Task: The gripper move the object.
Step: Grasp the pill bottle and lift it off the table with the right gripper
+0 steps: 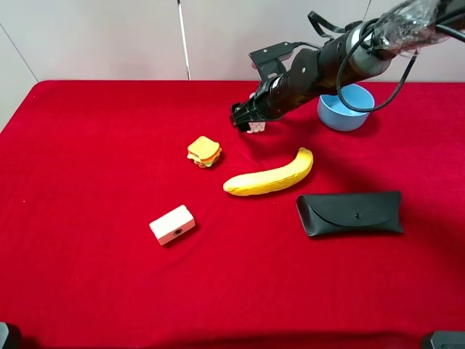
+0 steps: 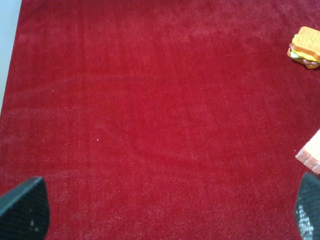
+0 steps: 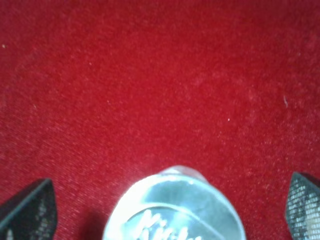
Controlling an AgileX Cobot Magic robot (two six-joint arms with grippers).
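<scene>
From the high camera, the red cloth [image 1: 94,160] runs to the left, right and bottom frame edges, and its far edge lies across the upper part. The right gripper [image 1: 247,122] reaches in from the upper right to the upper centre. The shaker bottle [image 1: 255,128] shows as a pale bit right at its tip. A blue bowl [image 1: 346,107] sits behind the arm at the upper right. The toy sandwich [image 1: 204,151] is near, lower left of the tip, and the banana [image 1: 269,177] lies just below it. A black case [image 1: 350,212] is at the lower right and a cream block [image 1: 172,224] is lower left of centre. The widest open cloth is the left third of the frame.

In the left wrist view, the left gripper [image 2: 165,212] has its jaws wide apart over bare cloth, with nothing between them. The sandwich [image 2: 306,46] and a corner of the block [image 2: 311,152] sit at the picture's edge.

In the right wrist view, the right gripper [image 3: 165,210] also stands apart. The bottle's silver cap [image 3: 175,210] is centred between the fingertips [image 3: 27,212], with a gap on each side and open cloth beyond.
</scene>
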